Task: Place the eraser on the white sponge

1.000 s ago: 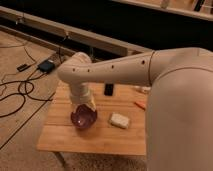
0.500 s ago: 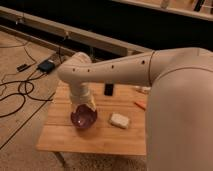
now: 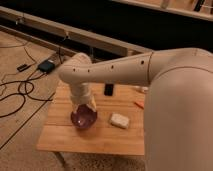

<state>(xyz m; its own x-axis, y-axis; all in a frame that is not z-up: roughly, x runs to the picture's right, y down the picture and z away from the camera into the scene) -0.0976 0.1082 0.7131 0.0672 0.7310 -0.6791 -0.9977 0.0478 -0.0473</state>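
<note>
The eraser (image 3: 108, 89) is a small black block near the far edge of the wooden table (image 3: 60, 140). The white sponge (image 3: 119, 120) lies in the middle of the table, in front of the eraser and a little to its right. My arm reaches in from the right and bends down at the table's left side. My gripper (image 3: 85, 106) hangs at the arm's end just over the purple bowl (image 3: 83, 118). It is left of the sponge and in front of the eraser, to its left. Nothing shows in it.
An orange stick-like thing (image 3: 139, 104) lies right of the eraser, partly behind my arm. A pale object (image 3: 142, 89) sits at the far right edge of the table. Cables and a black box (image 3: 47, 65) lie on the floor to the left.
</note>
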